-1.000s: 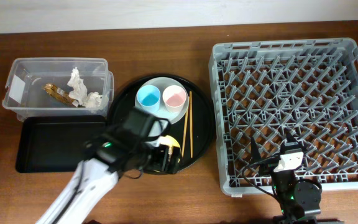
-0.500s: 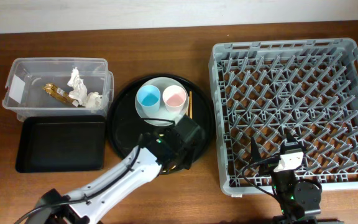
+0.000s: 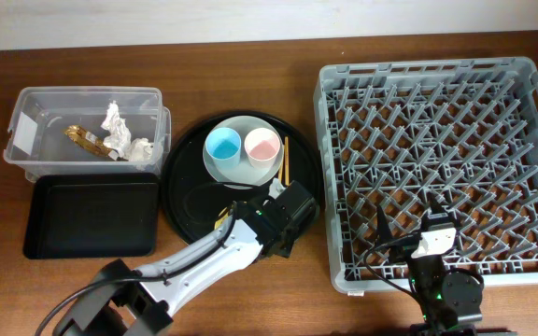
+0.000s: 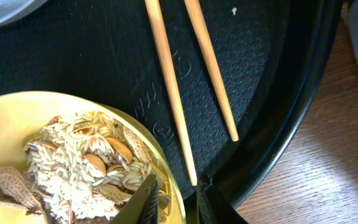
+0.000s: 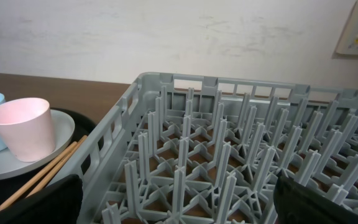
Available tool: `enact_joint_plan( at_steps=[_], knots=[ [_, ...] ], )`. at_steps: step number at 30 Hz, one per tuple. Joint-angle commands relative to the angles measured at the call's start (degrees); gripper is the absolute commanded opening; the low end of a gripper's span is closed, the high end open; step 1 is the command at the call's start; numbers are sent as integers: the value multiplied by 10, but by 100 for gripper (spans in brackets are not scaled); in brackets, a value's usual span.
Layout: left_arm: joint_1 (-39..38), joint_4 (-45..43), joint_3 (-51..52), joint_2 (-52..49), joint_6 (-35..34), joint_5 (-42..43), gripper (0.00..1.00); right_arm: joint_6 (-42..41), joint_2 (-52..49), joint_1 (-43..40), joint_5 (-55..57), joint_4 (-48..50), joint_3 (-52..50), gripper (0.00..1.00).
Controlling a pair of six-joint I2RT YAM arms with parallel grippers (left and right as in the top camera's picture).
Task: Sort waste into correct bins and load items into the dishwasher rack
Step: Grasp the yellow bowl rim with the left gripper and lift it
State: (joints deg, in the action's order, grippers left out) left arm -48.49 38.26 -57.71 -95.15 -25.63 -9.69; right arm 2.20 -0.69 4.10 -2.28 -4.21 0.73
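Rim grip is the step in hand. The left gripper point(image 4: 176, 194) is narrowly open astride the rim of the yellow bowl point(image 4: 17, 137), one finger among the food scraps point(image 4: 79, 168), one outside. The bowl sits at five o'clock on the round black tray point(image 4: 92, 56), with the chopsticks point(image 4: 169, 93) just beside it. The lift should probably be level and slow, clear of the sticks, or scraps may spill. The right gripper point(image 5: 176, 199) hangs wide open and empty at the six o'clock edge of the dishwasher rack point(image 5: 142, 84).
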Motion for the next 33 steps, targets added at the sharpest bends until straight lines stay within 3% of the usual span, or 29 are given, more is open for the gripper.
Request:
enact_joint_plan(
  at_steps=[1, 10, 19, 21, 22, 29, 33],
  knots=[
    [-3, 6, -4, -4, -7, -2, 23, -1, 4, -4, -1, 0, -4, 98],
    [-9, 12, -4, -5, -7, -2, 29, -1, 4, -4, -1, 0, -4, 98],
    [-9, 12, -3, -27, -7, -7, 28, -1, 4, -4, -1, 0, -4, 98],
    [-9, 12, -3, -27, -7, -7, 5, -1, 4, -4, -1, 0, -4, 98],
    [-9, 12, -3, -27, -7, -7, 0, -1, 4, -4, -1, 0, -4, 98],
    [3, 49, -31, 15, -4, -25, 0, -1, 4, -4, -1, 0, -4, 98],
    [86, 130, -96, 106, 30, -19, 0, -1, 4, -4, -1, 0, -4, 98]
  ],
)
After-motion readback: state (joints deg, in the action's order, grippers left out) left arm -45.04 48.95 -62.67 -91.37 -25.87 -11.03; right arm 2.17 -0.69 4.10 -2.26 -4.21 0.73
